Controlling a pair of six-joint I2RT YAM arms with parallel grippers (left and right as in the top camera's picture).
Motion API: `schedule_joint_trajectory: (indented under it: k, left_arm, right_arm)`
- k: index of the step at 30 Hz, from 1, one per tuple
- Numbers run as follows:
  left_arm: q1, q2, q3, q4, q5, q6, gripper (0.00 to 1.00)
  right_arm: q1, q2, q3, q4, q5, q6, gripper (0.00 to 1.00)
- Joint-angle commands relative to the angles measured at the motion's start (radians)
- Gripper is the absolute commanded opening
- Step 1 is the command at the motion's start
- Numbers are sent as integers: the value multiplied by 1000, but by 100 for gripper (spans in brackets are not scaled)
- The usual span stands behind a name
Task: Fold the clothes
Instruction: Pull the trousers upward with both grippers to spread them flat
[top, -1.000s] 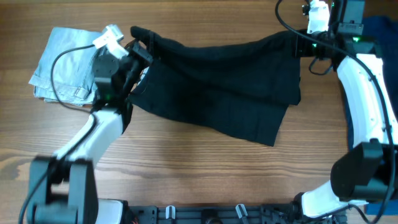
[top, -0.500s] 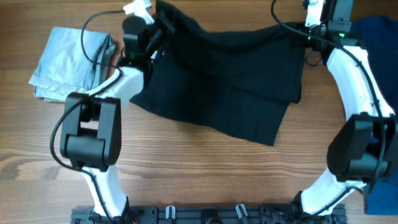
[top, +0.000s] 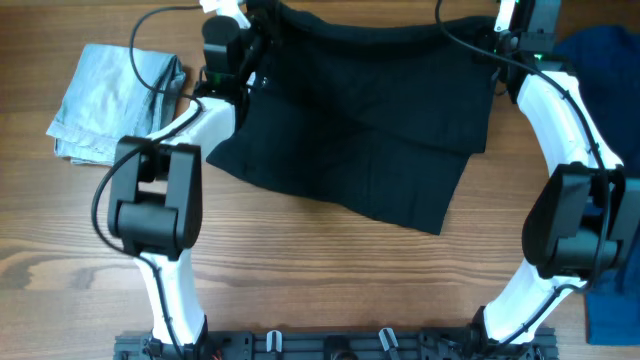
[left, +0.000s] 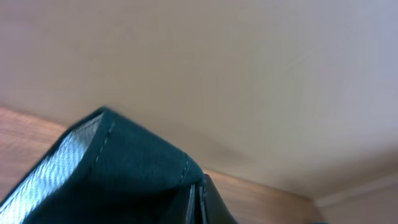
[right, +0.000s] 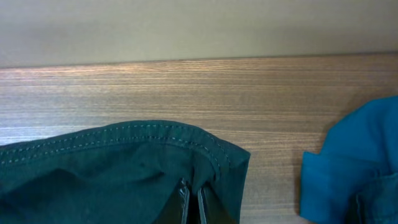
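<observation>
Both held corners have travelled toward 12 o'clock, the left one farthest, pulling the black shorts (top: 370, 130) flatter.

Left jaws and right jaws are each pinched shut on a corner of the shorts' top edge, at 11 and 1 o'clock on the surface (top: 300, 280). A second ago the left corner sat lower, beside the pale blue denim piece (top: 110, 95) at 10 o'clock. To fold well, the two grips should probably stay level and evenly tensioned, then carry the edge toward 6 o'clock so it lands square on the legs, clear of the royal-blue garment (top: 600, 50) at 2 o'clock.
</observation>
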Motion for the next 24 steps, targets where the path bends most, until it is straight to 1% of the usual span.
schedule_joint_trajectory:
  k: [1,6,7,8,9,10,11,12,14,16,19,22,24]
  left_arm:
    - [-7,100,20,48,-53,30,4]
    - [-7,186,87,60,-53,31,4]
    - [-7,193,98,60,-53,31,6]
    - [-7,200,110,61,-53,31,15]
    - [-7,200,120,61,-53,31,53]
    - [-6,200,132,62,-53,31,77]
    - [-4,199,144,64,-50,31,100]
    - [-2,196,169,64,-31,48,100]
    - [4,186,213,59,24,100,99]
    - [11,152,246,14,66,124,99]
    - [24,53,262,-142,72,132,100]
    - [43,-59,262,-365,71,136,100]
    - [65,-157,262,-591,71,154,100]
  right_arm:
    - [-8,68,0,26,56,22,4]
    - [-10,149,0,94,94,20,4]
    - [-11,162,0,108,97,21,4]
    - [-12,168,0,118,100,21,6]
    - [-14,172,0,125,103,20,9]
    - [-14,174,0,137,115,21,12]
    - [-13,173,1,152,124,21,20]
    - [-13,171,2,172,127,21,57]
    - [-15,151,5,197,132,19,68]
    - [-15,114,5,195,137,21,72]
    - [-16,32,5,140,138,21,73]
    - [-13,-64,5,-2,112,46,73]
    - [-3,-148,5,-175,17,88,74]
